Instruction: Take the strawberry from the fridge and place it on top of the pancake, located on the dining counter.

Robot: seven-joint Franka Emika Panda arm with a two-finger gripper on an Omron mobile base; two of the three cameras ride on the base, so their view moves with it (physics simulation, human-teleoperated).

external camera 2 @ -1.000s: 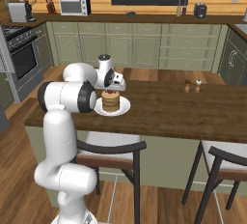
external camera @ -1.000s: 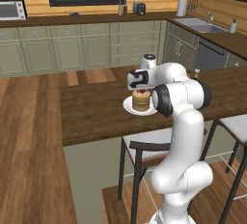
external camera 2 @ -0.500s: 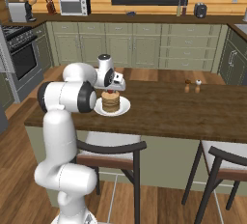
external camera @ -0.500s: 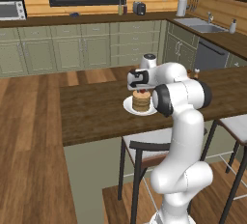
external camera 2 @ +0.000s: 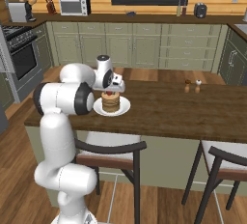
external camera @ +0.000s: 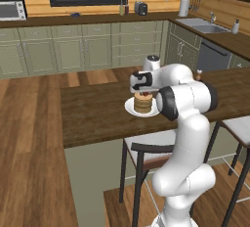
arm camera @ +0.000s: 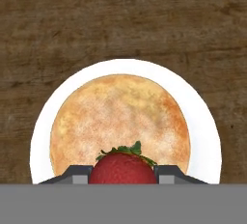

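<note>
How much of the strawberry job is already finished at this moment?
Done: the small red strawberry is out of the fridge and has reached the dark wooden dining counter. In hand: the claw is shut on it, directly over the tan round pancake on its white plate. Left: opening the claw to release it on the pancake.

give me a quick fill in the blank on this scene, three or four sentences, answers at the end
1. The gripper is shut on the ____.
2. The pancake lies on a round ____ plate.
3. The plate rests on the dark brown wooden dining ____.
4. In the right base view, two small shakers stand on the counter to the ____ of the plate.

Missing words: strawberry; white; counter; right
</note>
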